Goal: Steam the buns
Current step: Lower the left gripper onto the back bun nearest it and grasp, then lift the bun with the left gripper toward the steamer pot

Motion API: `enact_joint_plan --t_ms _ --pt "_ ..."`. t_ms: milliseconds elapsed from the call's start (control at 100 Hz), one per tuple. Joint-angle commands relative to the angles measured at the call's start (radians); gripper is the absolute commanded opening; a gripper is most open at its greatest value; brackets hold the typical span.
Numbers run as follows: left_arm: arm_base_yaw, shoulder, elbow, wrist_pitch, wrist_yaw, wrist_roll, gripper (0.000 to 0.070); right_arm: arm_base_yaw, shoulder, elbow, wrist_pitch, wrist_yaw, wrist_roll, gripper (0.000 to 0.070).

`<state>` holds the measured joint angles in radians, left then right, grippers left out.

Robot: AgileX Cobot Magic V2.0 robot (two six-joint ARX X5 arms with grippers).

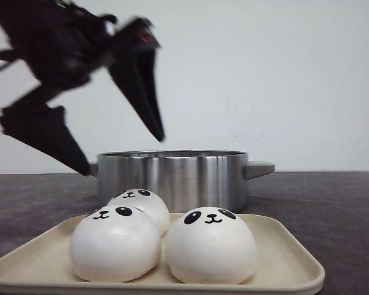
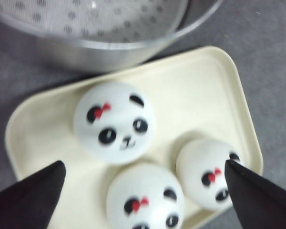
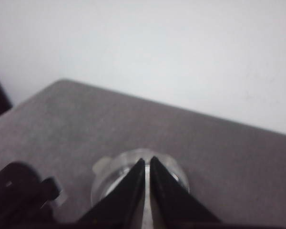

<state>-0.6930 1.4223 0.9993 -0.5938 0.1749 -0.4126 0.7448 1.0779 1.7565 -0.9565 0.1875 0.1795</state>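
three white dome-shaped panda-face buns sit on the cream rectangular tray at table front. two side by side in front, the third behind the front-left one. round steel pot stands directly behind tray on the dark grey table. left gripper hangs above the buns on the tray, fingers spread.

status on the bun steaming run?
Left gripper open, empty, above the buns. Right gripper shut, empty. Three buns on tray. Nothing blocking.
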Motion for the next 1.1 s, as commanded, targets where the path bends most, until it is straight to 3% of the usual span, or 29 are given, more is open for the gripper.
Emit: enact_joint_plan --t_ms 0,420,580,680,720,830,970,1090 --pt "-0.017 0.056 0.041 0.003 -0.031 -0.011 0.0700 0.008 0.008 0.016 -0.005 0.005 0.007 0.0009" --pt "-0.021 0.232 0.081 -0.009 -0.082 -0.019 0.0699 0.008 -0.001 0.016 -0.018 0.005 0.023 0.0009" --pt "-0.021 0.279 0.081 0.009 -0.105 -0.019 0.0586 0.008 0.000 0.016 -0.018 0.006 0.022 0.0009" --pt "-0.021 0.300 0.081 0.010 -0.105 -0.019 0.0575 0.008 0.000 0.016 -0.018 0.025 0.022 0.0009" --pt "-0.021 0.306 0.081 0.008 -0.105 -0.019 0.0515 0.008 0.000 0.016 -0.020 0.027 0.022 0.0009" --pt "-0.021 0.309 0.081 0.011 -0.105 -0.019 0.0263 0.008 0.000 0.016 -0.027 0.028 0.022 0.0009" --pt "-0.021 0.308 0.081 0.015 -0.105 -0.017 0.0012 0.008 0.000 0.016 -0.036 0.031 0.022 0.0009" --pt "-0.021 0.301 0.086 0.001 -0.104 -0.016 0.0001 0.008 0.000 0.016 -0.043 0.031 0.022 0.0009"
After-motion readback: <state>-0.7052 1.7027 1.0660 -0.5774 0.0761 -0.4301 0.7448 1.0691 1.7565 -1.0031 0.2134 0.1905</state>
